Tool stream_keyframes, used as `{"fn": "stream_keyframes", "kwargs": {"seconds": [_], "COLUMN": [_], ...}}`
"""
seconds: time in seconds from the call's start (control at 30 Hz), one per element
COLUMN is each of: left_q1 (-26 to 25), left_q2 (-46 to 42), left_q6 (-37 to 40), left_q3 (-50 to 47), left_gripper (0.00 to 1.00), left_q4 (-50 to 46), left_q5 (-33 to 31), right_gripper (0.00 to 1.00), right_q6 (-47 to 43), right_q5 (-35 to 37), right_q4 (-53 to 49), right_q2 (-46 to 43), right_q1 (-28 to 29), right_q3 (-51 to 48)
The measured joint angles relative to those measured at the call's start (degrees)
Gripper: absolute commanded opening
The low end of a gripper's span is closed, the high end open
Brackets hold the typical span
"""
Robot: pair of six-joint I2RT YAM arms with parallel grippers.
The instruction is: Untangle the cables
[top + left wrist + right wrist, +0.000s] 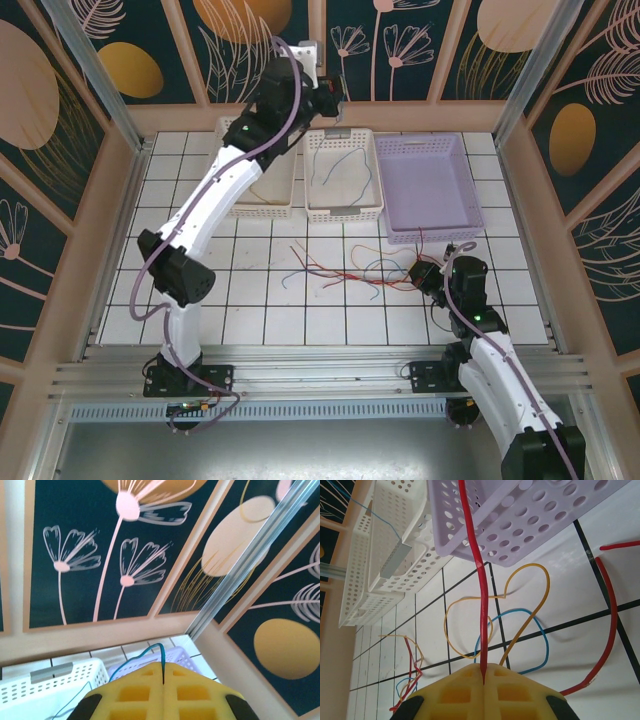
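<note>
Viewing from the top external camera: the cables (350,268) lie in a loose tangle on the tabletop (260,310), just in front of three baskets. The left tool (330,98) is raised above the far end of the middle basket (343,213), where a thin blue strand (345,168) shows. The right tool (422,272) sits low at the right edge of the tangle.

Left wrist camera: the tool's pads are pressed together on a blue cable (163,655). The cable rises from the seam and arcs away to the left, above the baskets.

Right wrist camera: the tool is clamped on a red cable (479,580), which runs straight from the seam toward the purple basket (520,525). A yellow cable (548,585) and a blue loop (546,640) lie on the tabletop and cross each other near the tool.

Handling notes (judged, not measured):
- The cables look very light, limp and thin. They will sag and swing when lifted and offer no stiffness to push against.
- The sheath appears smooth, so a pinch may slip under a hard pull.
- Grip near a free end, or on a clear run away from crossings.
- Draw a cable along its own line, slowly, so that loops slide free rather than tighten.
</note>
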Motion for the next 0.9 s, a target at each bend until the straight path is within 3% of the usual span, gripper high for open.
{"fn": "stream_keyframes", "kwargs": {"seconds": [0.2, 0.53, 0.9], "left_q1": [0.26, 0.26, 0.26], "left_q2": [3.15, 3.58, 10.03], "left_q6": [-0.70, -3.65, -7.17], "left_q3": [-2.62, -19.74, -23.76], "left_gripper": [0.00, 0.00, 0.00], "left_q4": [3.06, 10.25, 12.74], "left_q5": [1.44, 1.95, 1.84], "right_gripper": [0.00, 0.00, 0.00], "right_q6": [0.09, 0.20, 0.22], "right_q5": [0.00, 0.04, 0.04], "right_q4": [0.17, 1.05, 1.36], "right_q2": [0.07, 0.07, 0.07], "right_q1": [1.57, 3.02, 3.78], "right_q3": [0.00, 0.00, 0.00]}}
